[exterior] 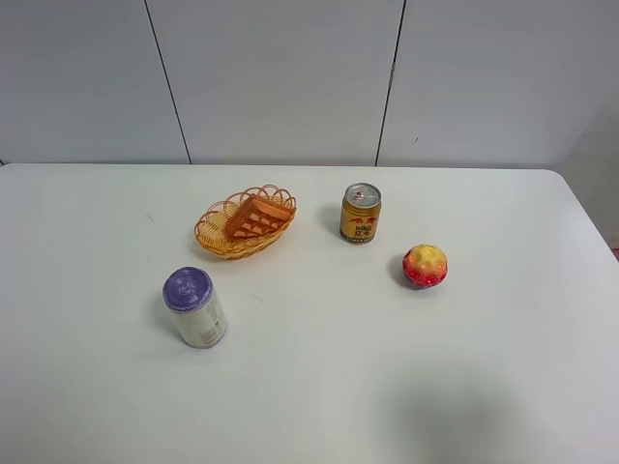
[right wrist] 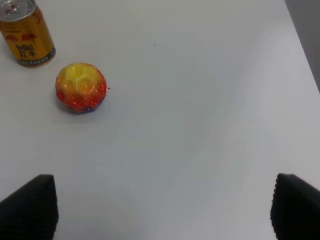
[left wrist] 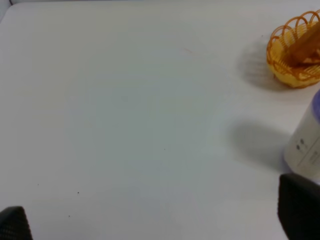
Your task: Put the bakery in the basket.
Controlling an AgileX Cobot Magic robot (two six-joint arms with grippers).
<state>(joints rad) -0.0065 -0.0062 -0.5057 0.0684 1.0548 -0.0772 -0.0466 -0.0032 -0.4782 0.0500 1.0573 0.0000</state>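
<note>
While the high exterior view takes in the whole white table (exterior: 309, 387), it shows neither arm; only the wrist views catch the grippers, as dark fingertips at the picture edges. The left gripper (left wrist: 155, 225) has its jaws spread wide with bare table between them, and the right gripper (right wrist: 162, 207) likewise stands wide and holds nothing.

The flat orange-brown waffle wedge with square pockets (exterior: 257, 217) lies inside the small oval orange-yellow wicker basket with a looped rim (exterior: 215, 235), far and left of centre, leaning against the basket's far wall. The left wrist view shows part of that basket (left wrist: 280, 62) with the wedge (left wrist: 305, 47) in it (blurred, the grid not readable) and the white side of the purple-topped can (left wrist: 306, 145), which stands near and left in the high view (exterior: 196, 307). The right wrist view shows instead the gold drink can (right wrist: 26, 36) and the round red-and-yellow fruit-like ball (right wrist: 80, 87), close together but apart.

By count: one basket, one wedge, one ball, two cans, the gold one (exterior: 360, 214) standing right of the basket and the ball (exterior: 425, 265) nearer and further right.
</note>
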